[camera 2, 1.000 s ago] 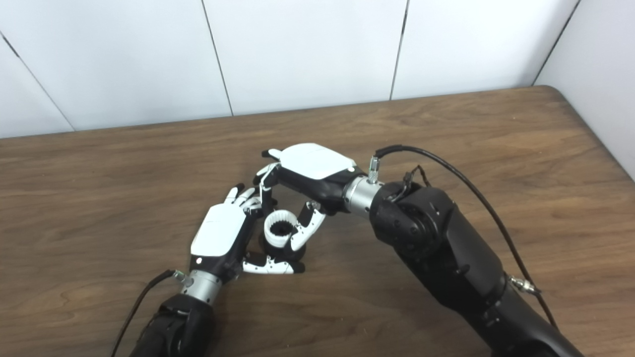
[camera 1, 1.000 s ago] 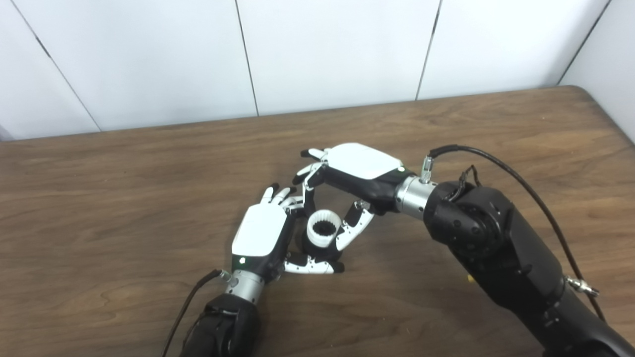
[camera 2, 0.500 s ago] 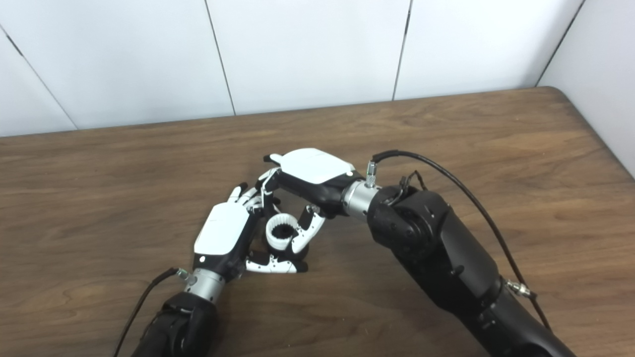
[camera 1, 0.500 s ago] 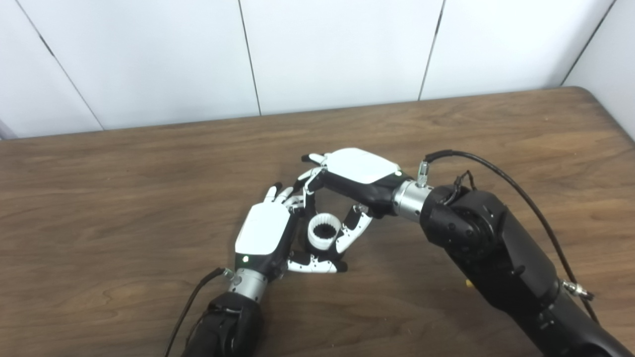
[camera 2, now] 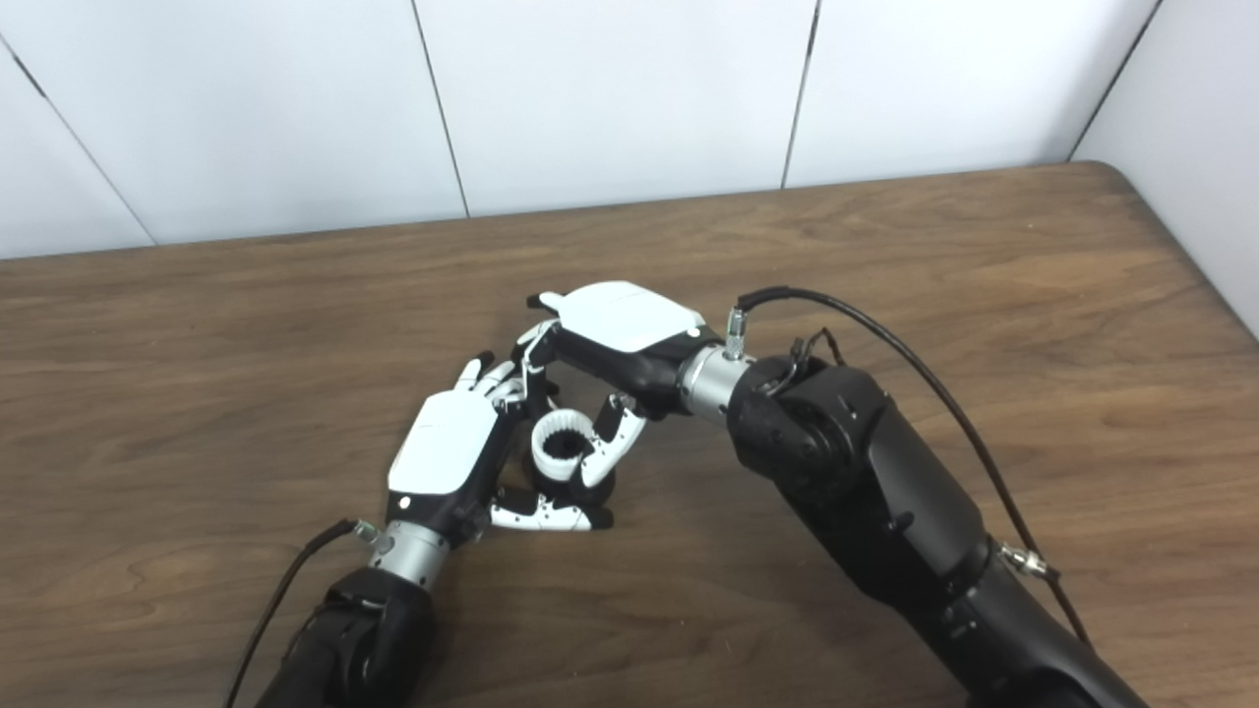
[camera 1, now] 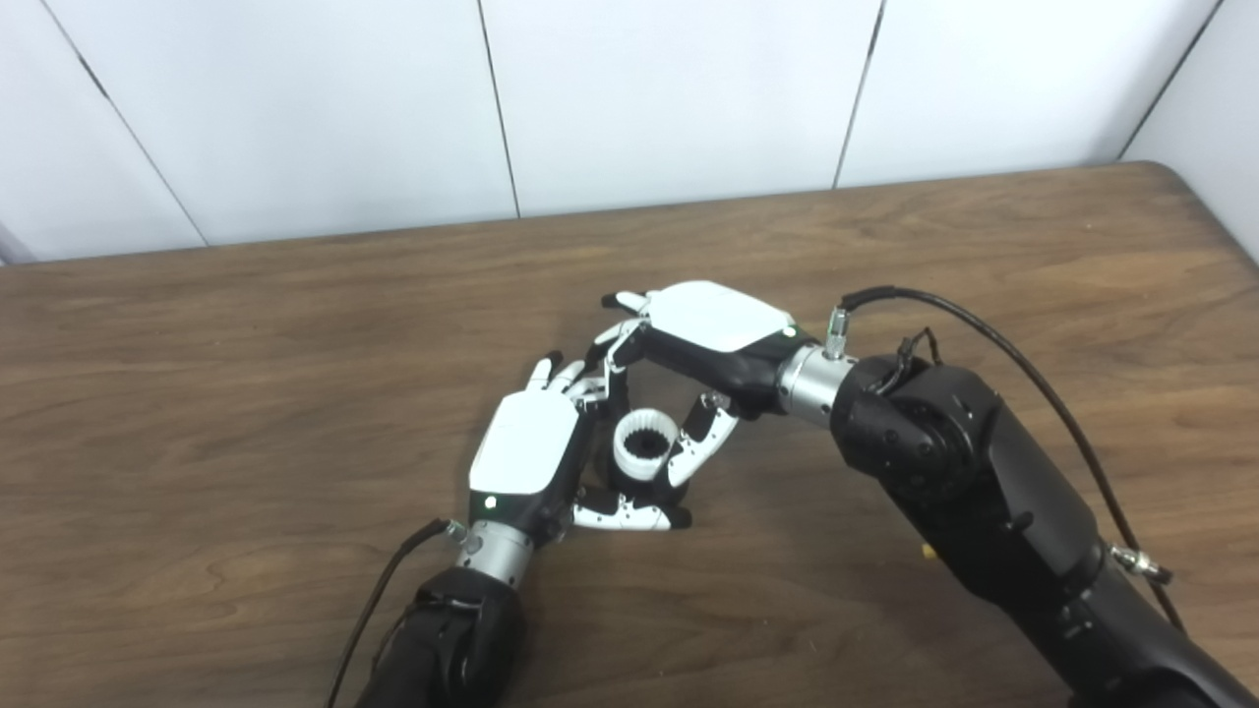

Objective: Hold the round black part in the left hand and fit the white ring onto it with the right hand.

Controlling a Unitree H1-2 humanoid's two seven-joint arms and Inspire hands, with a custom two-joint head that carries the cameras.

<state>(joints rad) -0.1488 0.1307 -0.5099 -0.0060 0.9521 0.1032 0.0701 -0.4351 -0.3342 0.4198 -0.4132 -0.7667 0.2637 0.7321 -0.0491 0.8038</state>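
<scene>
wood table (camera 1: 295, 324) | white wall panels (camera 1: 679, 88) | left fingers (camera 1: 629, 516) cupping black part (camera 2: 600, 487) | right fingers (camera 1: 689, 452) pinching white ring (camera 1: 644, 447)

Bare table (camera 1: 246, 374) all around both hands

— Where is the ring (camera 2: 563, 444)?
— Between both robot hands, low over the counter (camera 2: 885, 256).
— Who grips it?
— The right robot hand (camera 2: 615, 339) pinches it; the left robot hand (camera 2: 448, 462) cups the black part (camera 2: 600, 485) beneath.
</scene>
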